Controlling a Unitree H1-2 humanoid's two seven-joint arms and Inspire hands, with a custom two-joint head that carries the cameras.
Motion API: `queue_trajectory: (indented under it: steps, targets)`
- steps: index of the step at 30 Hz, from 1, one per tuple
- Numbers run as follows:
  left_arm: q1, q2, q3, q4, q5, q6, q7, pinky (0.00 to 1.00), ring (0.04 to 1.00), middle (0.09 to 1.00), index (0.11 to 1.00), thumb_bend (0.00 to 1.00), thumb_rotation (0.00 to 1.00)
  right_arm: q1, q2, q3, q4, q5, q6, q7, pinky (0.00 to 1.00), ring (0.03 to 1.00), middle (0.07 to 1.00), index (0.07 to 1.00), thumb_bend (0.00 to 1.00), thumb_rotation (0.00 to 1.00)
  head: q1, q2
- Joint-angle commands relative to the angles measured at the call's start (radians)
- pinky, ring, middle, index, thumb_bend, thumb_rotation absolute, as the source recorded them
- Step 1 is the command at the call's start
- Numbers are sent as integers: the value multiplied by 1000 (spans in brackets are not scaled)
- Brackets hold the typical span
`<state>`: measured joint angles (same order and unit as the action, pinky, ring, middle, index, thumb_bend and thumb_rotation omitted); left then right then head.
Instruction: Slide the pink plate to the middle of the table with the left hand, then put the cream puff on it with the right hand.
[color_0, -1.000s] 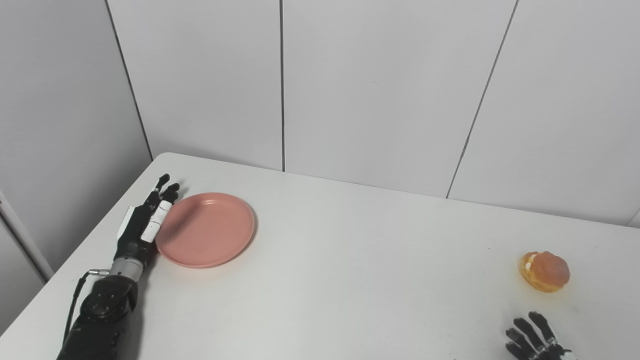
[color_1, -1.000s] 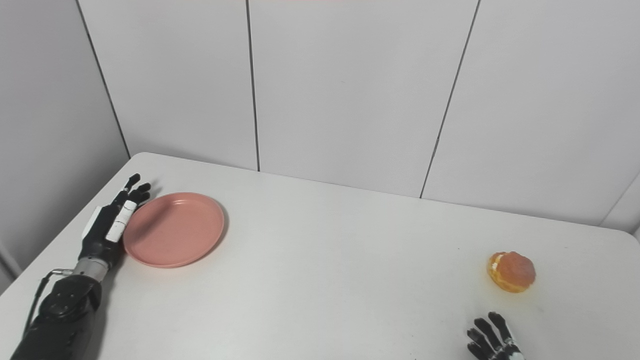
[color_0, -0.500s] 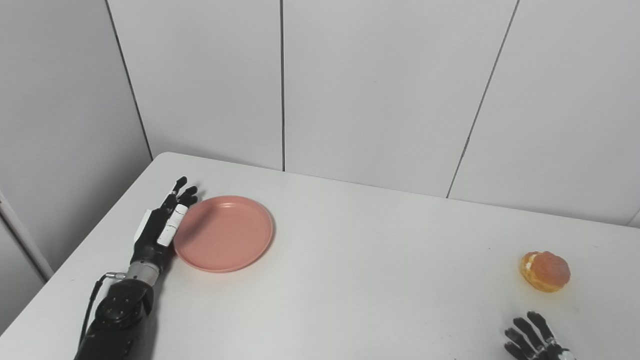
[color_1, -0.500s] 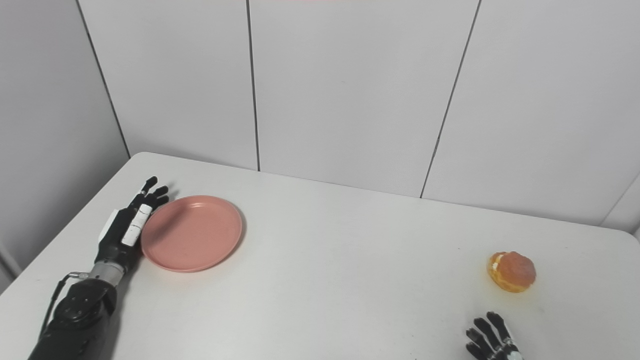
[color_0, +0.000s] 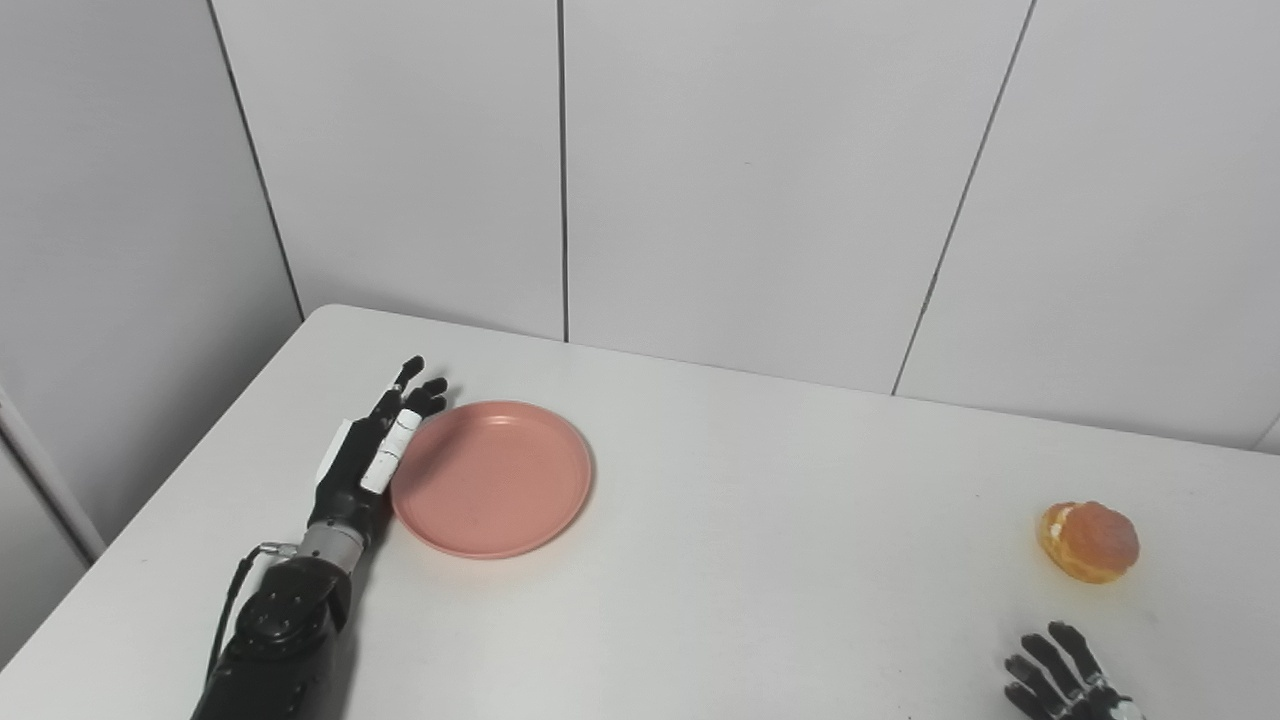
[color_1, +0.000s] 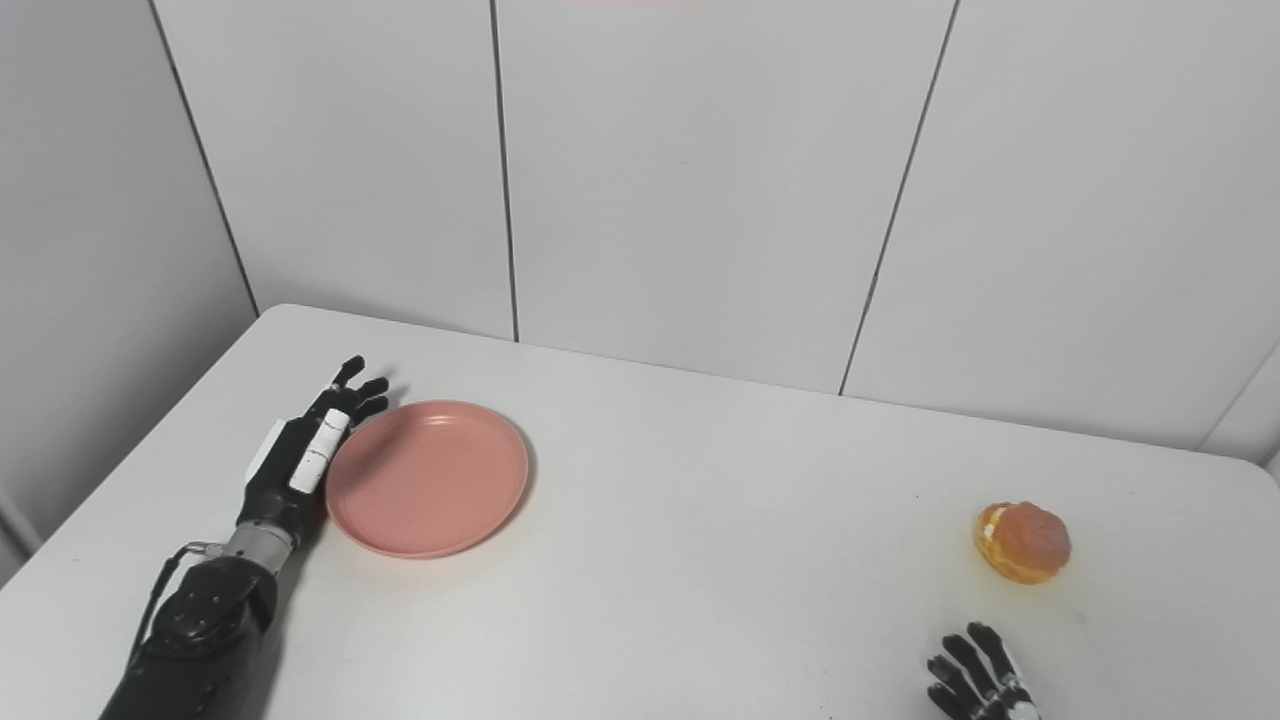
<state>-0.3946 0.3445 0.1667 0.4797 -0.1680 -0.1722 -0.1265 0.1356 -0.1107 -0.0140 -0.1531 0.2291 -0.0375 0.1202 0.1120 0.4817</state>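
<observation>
White table (color_0: 700, 560), pink plate (color_0: 492, 478) touching flat left hand (color_0: 370, 460) on its right

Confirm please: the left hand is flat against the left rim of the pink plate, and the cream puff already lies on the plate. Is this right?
Not quite. The left hand is against the left rim of the pink plate, but the cream puff is not on it. The left eye view shows it on the table far to the right, near the right hand.
</observation>
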Motion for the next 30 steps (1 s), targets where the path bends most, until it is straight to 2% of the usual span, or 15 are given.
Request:
queue_trajectory:
  steps: [1,8,15,20,25,30]
  targets:
    - [-32,-13,-15,-17,14,11,0,793,879,876,913,937,848,10,3,14,-12,2,38,15,862,864,890,914,775,1000,1,0]
    - [-40,-61,-19,-34,-1,31,14,829,890,887,906,888,816,10,8,20,-20,-10,46,6,853,855,885,907,788,1000,-6,6]
    - [-44,-95,-47,-47,30,29,37,820,888,890,923,906,836,11,12,28,-30,-18,51,-6,845,850,883,905,806,1000,-21,16]
    - [-45,-117,-59,-53,44,25,51,775,876,882,929,897,841,9,14,37,-38,-26,55,-9,837,842,877,901,815,1000,-48,26]
    - [-24,-128,-79,-114,56,65,51,785,884,887,931,889,858,9,26,45,-48,-37,64,-16,829,835,874,900,807,1000,-96,38]
    - [-2,-144,-95,-210,56,153,62,780,888,879,922,888,857,8,45,52,-59,-46,79,-29,813,818,859,888,791,999,-144,50]
